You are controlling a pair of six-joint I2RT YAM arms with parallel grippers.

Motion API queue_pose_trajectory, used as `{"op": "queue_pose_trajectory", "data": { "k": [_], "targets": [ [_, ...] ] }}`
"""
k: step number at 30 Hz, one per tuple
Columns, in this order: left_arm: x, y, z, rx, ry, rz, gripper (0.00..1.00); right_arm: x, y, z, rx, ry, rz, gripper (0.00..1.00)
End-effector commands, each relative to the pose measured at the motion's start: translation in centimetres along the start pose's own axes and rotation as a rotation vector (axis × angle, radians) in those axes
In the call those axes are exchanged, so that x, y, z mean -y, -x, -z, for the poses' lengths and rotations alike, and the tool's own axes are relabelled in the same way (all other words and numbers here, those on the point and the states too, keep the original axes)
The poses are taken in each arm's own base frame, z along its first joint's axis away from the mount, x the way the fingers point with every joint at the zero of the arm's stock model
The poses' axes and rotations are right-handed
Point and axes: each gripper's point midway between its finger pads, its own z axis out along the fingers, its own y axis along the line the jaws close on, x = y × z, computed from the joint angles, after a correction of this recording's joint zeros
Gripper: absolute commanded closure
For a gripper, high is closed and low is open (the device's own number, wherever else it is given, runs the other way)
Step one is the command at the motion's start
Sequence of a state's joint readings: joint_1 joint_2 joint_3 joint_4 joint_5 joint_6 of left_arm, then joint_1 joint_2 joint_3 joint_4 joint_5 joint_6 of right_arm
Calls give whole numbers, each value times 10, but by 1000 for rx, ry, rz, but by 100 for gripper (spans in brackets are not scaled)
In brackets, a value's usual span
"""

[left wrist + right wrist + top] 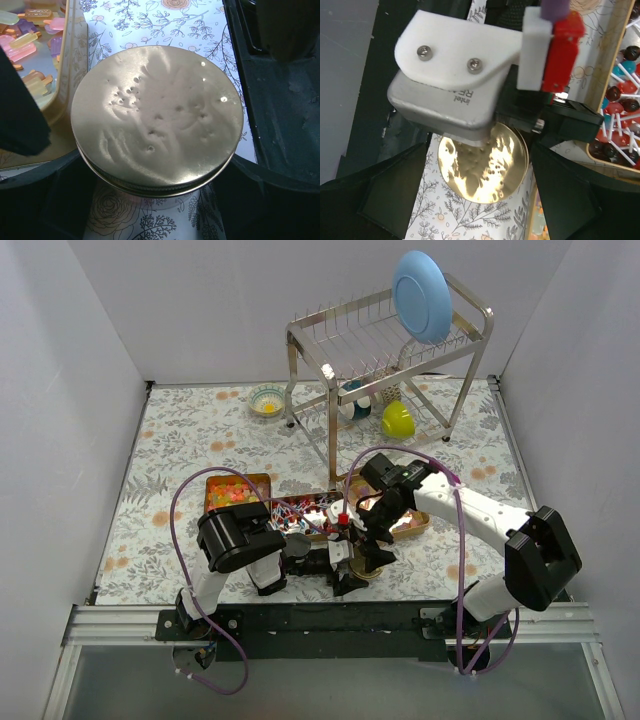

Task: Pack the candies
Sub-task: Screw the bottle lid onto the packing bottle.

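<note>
Left hand [160,192] flanks a round gold lid [157,120] beside tray [73,65] of candies [25,42].

Both arms are white links joined by chunky black housings, the left arm [235,538] at seven o'clock on the table and the right arm [470,505] at four. A thin purple cable [172,520] loops off each. The right gripper [479,170] has matte black, wedge-shaped fingers [390,200]. The left wrist's silver camera [455,107], stamped "intel", sits under a white plate [455,40] with two screws [422,50]. A red block [562,50] is at its two o'clock.
</note>
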State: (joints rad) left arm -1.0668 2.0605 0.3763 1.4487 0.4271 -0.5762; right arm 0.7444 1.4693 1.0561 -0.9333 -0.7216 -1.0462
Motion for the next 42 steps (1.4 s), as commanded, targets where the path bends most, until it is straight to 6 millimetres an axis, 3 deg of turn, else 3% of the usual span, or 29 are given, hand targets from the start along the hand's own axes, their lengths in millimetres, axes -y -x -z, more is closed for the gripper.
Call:
{"op": "queue_pose_trajectory", "data": {
  "k": [1, 6, 19, 23, 42],
  "targets": [
    [-16, -15, 18, 35, 124, 66, 100, -5, 5, -4, 39, 19, -2, 7],
    [-17, -15, 18, 37, 129, 67, 100, -15, -15, -7, -11, 23, -20, 7],
    [-19, -18, 17, 30, 138, 72, 100, -23, -37, -9, -55, -6, -49, 8],
    [-20, -19, 18, 27, 141, 72, 100, -34, -52, -10, -84, 2, -73, 7],
    [-22, -23, 17, 17, 145, 89, 100, -66, -90, 2, -174, 31, -158, 7]
  ]
}}
